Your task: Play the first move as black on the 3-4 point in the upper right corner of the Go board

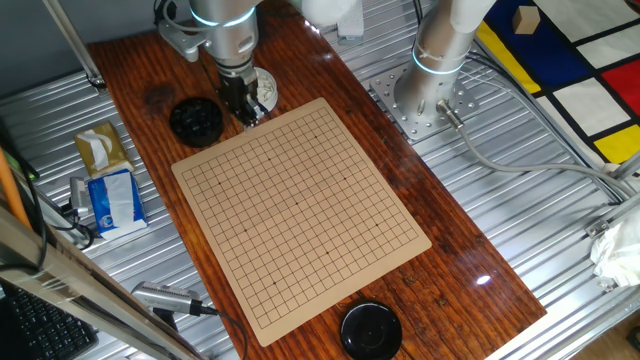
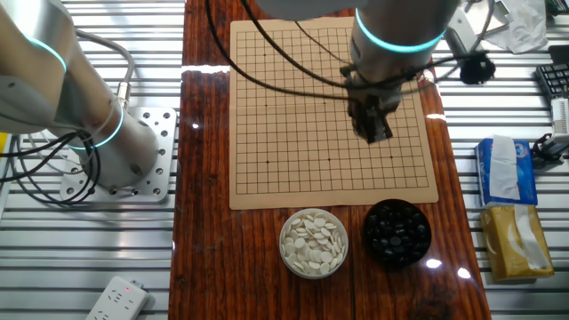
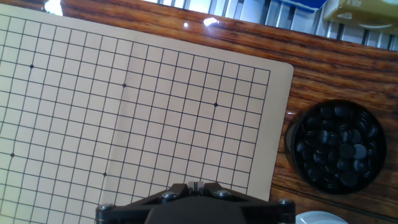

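Above the board's near corner hangs the gripper (image 2: 373, 124), fingers seemingly pressed together with nothing visible between them, while the black stones (image 2: 397, 233) lie in their bowl (image 3: 303, 165) just off the board edge (image 3: 281, 112), beside the white stones (image 2: 313, 242).

Table clutter we saw around the play area

On the wooden tabletop (image 2: 204, 222) we noted a bowl of white stones (image 2: 313, 243) just beside a bowl of black stones (image 2: 397, 233), and a closed black lid (image 1: 371, 330) at the far end. Off the wood, on the ribbed metal surface (image 1: 500, 200), lay a blue tissue pack (image 2: 503, 171), a tan tissue box (image 2: 516, 240), a white power strip (image 2: 118, 298) and crumpled white cloth (image 1: 617, 250).
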Available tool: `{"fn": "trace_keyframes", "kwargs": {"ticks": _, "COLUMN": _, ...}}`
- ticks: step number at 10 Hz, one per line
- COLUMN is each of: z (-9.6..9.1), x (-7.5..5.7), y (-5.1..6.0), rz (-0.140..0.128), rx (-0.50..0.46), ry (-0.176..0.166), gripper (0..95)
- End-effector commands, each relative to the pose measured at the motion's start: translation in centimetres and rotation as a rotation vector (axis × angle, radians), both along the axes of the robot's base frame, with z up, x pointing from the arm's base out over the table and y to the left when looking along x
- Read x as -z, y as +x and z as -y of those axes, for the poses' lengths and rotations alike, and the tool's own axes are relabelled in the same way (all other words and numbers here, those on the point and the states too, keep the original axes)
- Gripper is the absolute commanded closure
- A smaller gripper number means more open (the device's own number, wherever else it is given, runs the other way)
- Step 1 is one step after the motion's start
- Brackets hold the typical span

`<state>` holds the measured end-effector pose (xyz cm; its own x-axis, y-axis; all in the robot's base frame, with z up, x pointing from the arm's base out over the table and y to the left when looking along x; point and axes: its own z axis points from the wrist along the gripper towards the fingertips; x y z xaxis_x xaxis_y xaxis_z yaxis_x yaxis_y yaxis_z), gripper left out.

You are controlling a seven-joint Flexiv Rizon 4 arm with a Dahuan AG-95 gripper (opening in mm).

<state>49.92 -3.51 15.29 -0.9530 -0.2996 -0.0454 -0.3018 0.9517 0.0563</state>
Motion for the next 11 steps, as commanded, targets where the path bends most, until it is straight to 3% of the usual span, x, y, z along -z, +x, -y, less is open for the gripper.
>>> {"fn": "trace_keyframes", "kwargs": {"ticks": 1, "z": 1.9, "x": 0.3, "y": 1.0, "rz": -0.012, "rx": -0.007, "ry": 0.015, "gripper": 95.0}}
{"fn": "trace_keyframes", "kwargs": {"ticks": 4, "z": 4.9, "x": 0.4, "y": 2.3, "rz": -0.021, "rx": -0.037, "ry": 0.019, "gripper": 95.0}}
{"fn": "trace_keyframes", "kwargs": {"ticks": 6, "z": 7.4, "x": 0.7, "y": 3.1, "rz": -0.022, "rx": -0.062, "ry": -0.037, "gripper": 95.0}}
{"fn": "trace_keyframes", "kwargs": {"ticks": 8, "z": 9.9, "x": 1.3, "y": 4.1, "rz": -0.021, "rx": -0.107, "ry": -0.063, "gripper": 95.0}}
{"fn": "trace_keyframes", "kwargs": {"ticks": 11, "z": 10.4, "x": 0.8, "y": 5.3, "rz": -0.042, "rx": -0.126, "ry": -0.076, "gripper": 95.0}}
